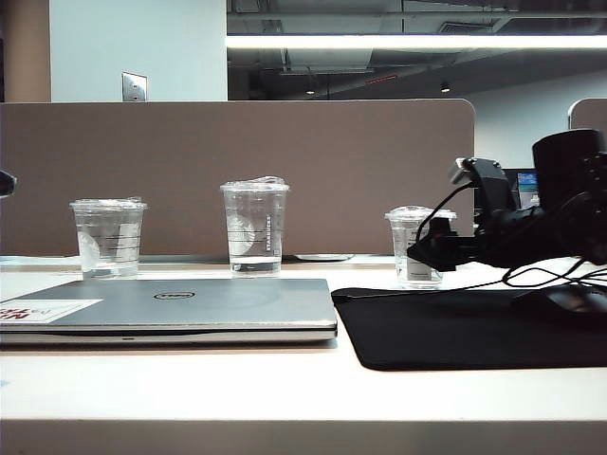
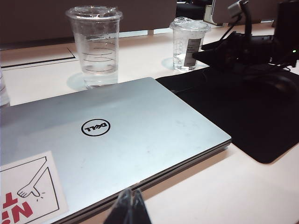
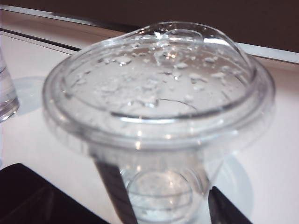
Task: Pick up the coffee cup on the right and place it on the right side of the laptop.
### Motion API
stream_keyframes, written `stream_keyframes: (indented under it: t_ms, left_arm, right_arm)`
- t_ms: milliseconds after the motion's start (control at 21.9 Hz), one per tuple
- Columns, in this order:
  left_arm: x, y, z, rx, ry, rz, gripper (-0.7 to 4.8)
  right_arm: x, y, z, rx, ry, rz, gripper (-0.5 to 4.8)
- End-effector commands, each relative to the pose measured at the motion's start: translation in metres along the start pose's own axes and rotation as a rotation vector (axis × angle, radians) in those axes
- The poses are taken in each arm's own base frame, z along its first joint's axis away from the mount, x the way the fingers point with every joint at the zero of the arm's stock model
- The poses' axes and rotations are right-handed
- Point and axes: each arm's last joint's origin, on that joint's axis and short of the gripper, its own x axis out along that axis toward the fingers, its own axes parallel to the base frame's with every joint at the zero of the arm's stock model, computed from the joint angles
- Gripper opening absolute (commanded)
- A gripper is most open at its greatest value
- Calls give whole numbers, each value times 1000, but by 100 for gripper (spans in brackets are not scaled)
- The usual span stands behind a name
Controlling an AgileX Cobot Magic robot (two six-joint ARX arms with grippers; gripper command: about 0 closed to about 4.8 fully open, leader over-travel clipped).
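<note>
Matte white desk (image 1: 190, 384), clear lidded coffee cup (image 3: 159, 116) between wide right claw (image 3: 163, 212), left claw (image 2: 127, 210) pinched.

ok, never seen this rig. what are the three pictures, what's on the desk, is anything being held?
It is a two-armed robot, each arm ending in a two-finger pincer. One picture comes from a fixed camera level with the desk; the other two from cameras on the wrists.

On the desk: a closed silver laptop, a black mat to its right, and three clear lidded cups behind.

The right pincer is open and sits around the short labelled coffee cup on the right; its camera looks down on the lid. The cup stands on the desk, not lifted. The left pincer hangs over the laptop's near edge, fingers together, holding nothing.
</note>
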Motion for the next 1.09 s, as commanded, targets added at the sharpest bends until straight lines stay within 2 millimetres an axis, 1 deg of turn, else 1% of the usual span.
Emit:
stream_keyframes:
  t_ms: [46,456,683,1094]
  left_arm:
    - [0,0,2,2,-9,0,-5]
    - [0,0,2,2,-17,0,-5]
    - [0,0,2,2,-17,0,-5]
    - [0,0,2,2,-17,0,-5]
  right_arm:
    - [10,0,1,-14,-21,-13,479]
    - [26,-4,-14,-2,-10,-54,479]
    - [31,3,-9,-16,-33,-93,479]
    - [32,3,-10,-15,-31,-95,479]
